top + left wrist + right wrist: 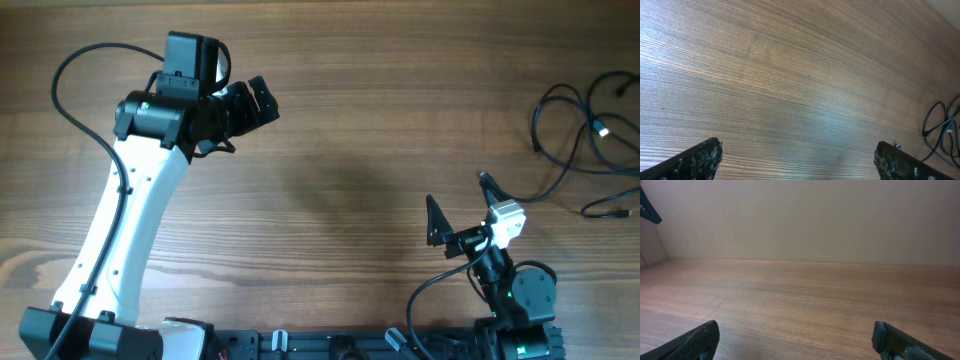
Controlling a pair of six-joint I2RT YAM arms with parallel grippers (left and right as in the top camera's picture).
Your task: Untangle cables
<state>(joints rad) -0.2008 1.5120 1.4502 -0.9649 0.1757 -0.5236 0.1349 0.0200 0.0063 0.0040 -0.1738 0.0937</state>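
Observation:
The cables (600,128) lie as loose black loops with small plugs at the far right of the wooden table (380,120). The left wrist view shows part of them (940,125) at its right edge. My left gripper (265,102) hovers open over bare wood at the back left, far from the cables, and nothing is between its fingers (700,160). My right gripper (457,190) stands open near the front right, a little left of the cables and clear of them. The right wrist view shows its wide-apart jaws (795,330) over bare wood, with no cable in sight.
The left arm's white link (120,220) slants from the front left toward the back. Both arm bases (330,345) sit along the front edge. A pale wall (815,220) rises behind the table's far edge.

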